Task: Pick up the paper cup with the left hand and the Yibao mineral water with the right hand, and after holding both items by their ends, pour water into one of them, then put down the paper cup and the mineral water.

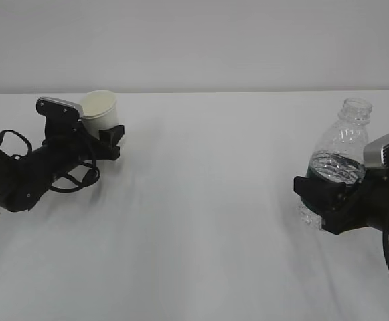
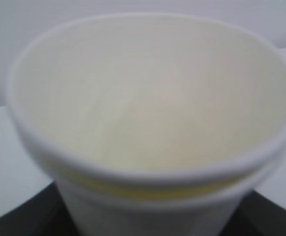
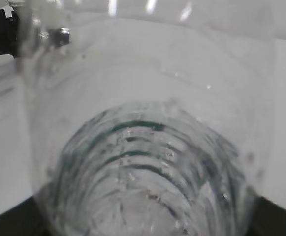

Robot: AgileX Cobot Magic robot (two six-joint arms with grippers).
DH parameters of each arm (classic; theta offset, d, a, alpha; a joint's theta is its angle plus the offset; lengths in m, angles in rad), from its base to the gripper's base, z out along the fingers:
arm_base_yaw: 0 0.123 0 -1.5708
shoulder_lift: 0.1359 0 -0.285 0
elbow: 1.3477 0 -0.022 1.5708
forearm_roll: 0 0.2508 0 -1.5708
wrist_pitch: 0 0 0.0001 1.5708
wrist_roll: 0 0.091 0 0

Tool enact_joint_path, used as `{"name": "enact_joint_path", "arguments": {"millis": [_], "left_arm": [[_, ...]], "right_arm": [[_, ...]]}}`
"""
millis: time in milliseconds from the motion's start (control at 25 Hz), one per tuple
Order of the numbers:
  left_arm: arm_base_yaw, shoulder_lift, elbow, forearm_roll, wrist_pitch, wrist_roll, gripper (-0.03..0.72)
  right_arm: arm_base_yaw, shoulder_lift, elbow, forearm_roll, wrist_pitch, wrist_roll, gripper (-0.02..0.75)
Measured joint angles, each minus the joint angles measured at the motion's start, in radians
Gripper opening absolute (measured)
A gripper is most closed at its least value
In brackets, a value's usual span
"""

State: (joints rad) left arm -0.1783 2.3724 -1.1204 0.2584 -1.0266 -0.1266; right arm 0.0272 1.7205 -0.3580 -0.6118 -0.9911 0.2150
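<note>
the left end effector (image 1: 107,139) is pinching the paper cup (image 1: 99,113) low on its wall, the cup upright with its mouth open toward the ceiling, far out on the left of the white desk (image 1: 201,221); the left wrist view shows the cream inside (image 2: 152,98) looking dry. well apart on the right, the right end effector (image 1: 325,200) is clamped around the yibao mineral water (image 1: 338,157) at its green band, the bottle tilted slightly with its capless neck up. both items seem held, so the step in hand is likely bringing them together for the pour. to do it well, carry the cup level toward the middle and keep it steady — then bring the bottle's neck just above the rim before tipping, and tip slowly, since the cup is light and thin-walled and the bottle's grip sits low — a fast tilt could splash past the rim.
</note>
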Motion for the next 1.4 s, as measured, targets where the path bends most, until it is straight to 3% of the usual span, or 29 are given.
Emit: {"name": "enact_joint_path", "arguments": {"millis": [360,640,1160,1400], "left_arm": [[0.000,-0.102,0.113,0.037,-0.008,-0.011,0.465],[0.000,-0.149,0.143,0.181,-0.023,-0.115,0.465],[0.000,-0.243,0.144,0.562,-0.040,-0.337,0.461],[0.000,-0.268,0.144,0.798,-0.049,-0.452,0.451]], "right_arm": [[0.000,0.000,0.000,0.000,0.000,0.000,0.462],[0.000,0.000,0.000,0.000,0.002,0.000,0.462],[0.000,0.000,0.000,-0.002,0.002,0.000,0.462],[0.000,0.000,0.000,-0.010,0.002,0.002,0.462]]}}
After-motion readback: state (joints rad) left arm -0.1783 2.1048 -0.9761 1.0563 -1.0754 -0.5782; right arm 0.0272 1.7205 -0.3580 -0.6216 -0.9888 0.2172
